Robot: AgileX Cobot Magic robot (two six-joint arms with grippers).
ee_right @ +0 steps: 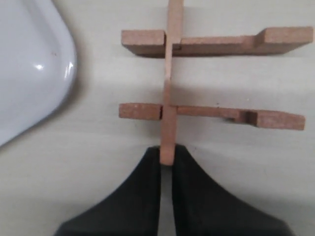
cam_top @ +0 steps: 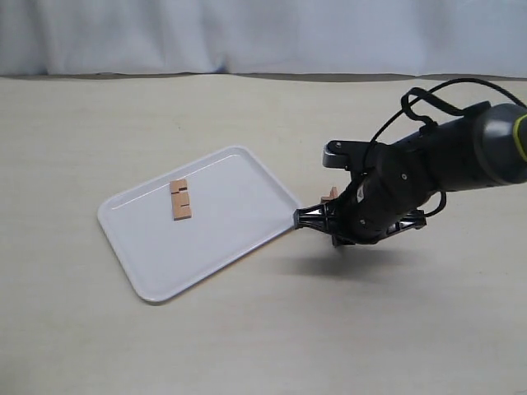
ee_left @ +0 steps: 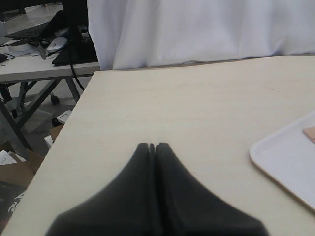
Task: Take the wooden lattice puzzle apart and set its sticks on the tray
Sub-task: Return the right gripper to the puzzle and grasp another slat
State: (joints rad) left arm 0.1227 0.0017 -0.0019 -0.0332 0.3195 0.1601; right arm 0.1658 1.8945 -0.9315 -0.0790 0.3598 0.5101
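Matt wooden sticks (ee_right: 211, 44), glossy plastic tray (cam_top: 239, 222)

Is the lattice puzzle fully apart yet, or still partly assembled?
Partly assembled. Two cross sticks sit slotted across the gripped stick, which the right gripper pinches; one loose stick lies on the tray.

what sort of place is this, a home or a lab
Most likely a robotics lab or workroom: a black robot arm works on a pale tabletop before a white cloth backdrop, and a cluttered grey side desk stands beyond, with cardboard boxes on the floor.
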